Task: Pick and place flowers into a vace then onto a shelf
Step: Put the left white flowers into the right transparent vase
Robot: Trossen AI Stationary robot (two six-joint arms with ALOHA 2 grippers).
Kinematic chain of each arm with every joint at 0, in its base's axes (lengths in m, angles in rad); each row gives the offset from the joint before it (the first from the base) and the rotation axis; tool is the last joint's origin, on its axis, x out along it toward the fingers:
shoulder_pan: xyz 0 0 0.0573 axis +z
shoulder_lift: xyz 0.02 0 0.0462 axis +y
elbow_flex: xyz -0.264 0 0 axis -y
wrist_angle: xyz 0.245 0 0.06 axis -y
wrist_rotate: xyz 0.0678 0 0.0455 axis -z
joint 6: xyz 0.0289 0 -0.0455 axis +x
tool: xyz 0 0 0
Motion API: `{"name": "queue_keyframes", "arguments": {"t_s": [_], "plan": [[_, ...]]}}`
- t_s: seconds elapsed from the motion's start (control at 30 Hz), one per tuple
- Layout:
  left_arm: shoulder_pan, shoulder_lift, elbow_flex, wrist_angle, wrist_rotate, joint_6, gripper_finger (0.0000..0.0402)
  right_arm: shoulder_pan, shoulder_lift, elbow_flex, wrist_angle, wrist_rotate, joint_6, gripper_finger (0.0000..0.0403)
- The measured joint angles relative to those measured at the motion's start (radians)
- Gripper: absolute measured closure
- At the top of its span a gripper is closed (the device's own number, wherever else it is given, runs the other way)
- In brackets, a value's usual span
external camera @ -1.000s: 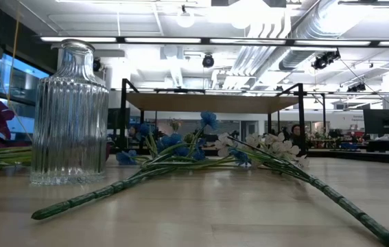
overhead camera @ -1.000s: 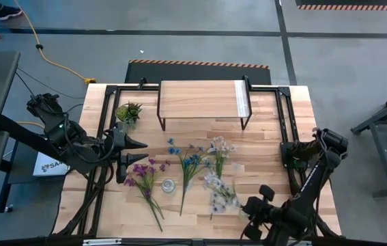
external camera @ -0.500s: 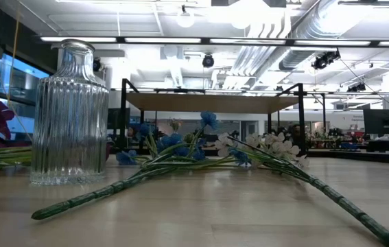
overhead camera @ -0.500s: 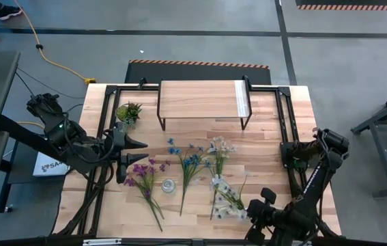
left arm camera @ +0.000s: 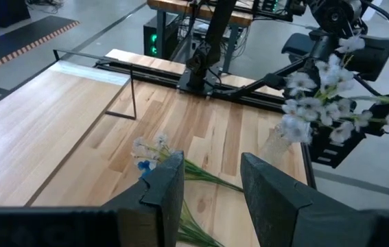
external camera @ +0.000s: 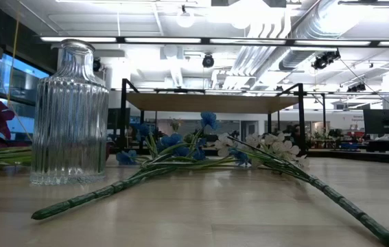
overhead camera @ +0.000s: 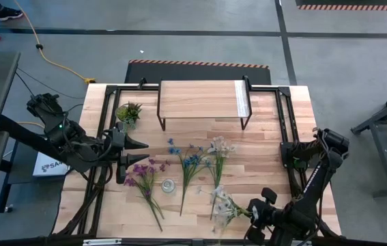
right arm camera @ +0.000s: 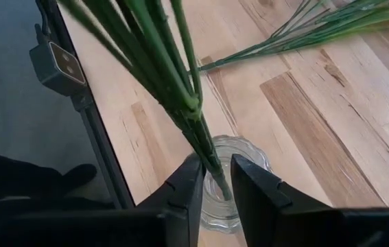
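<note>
My right gripper [overhead camera: 248, 213] hovers at the table's near right, shut on a spray of white flowers [overhead camera: 222, 203], which it holds in the air. Three more sprays lie flat on the table: purple [overhead camera: 143, 179], blue [overhead camera: 190, 164] and white [overhead camera: 218, 150]. The ribbed glass vase [overhead camera: 168, 185] stands upright between the purple and blue stems. A second glass vase shows beyond my right fingers [right arm camera: 216, 182]. The shelf [overhead camera: 203, 99] stands at the far middle. My left gripper [overhead camera: 138, 152] waits open above the table's left side, with nothing between its fingers [left arm camera: 211, 185]. My right gripper pinches the white spray's green stem near its lower end [right arm camera: 204, 147] between its two fingers. The fingers slant down from the table's right toward the second vase. The spray is lifted clear of the table and tilted, its blossoms [left arm camera: 311, 103] toward the table's left.
A small green potted plant [overhead camera: 129, 111] stands at the far left beside the shelf. Black metal frame rails [overhead camera: 285, 130] run along the table's left, right and far edges. In the low view the lying stems [external camera: 180, 168] fan across the boards in front of the vase [external camera: 71, 113].
The white spray in my right gripper has swung about. Its blossoms have moved toward the table's near edge, while the gripper has stayed at about the same spot.
</note>
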Motion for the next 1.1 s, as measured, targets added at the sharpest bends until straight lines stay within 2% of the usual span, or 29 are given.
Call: {"name": "queue_keyframes", "arguments": {"t_s": [0.93, 1.1], "plan": [[0.0, 0.0, 0.0, -0.001, 0.0, 0.008, 0.0222, 0.0, 0.0, 0.0, 0.006, -0.027, 0.004, 0.0329], [0.0, 0.0, 0.0, -0.001, -0.001, 0.01, 0.0222, 0.0, 0.0, 0.0, 0.005, -0.033, 0.009, 0.0318]]}}
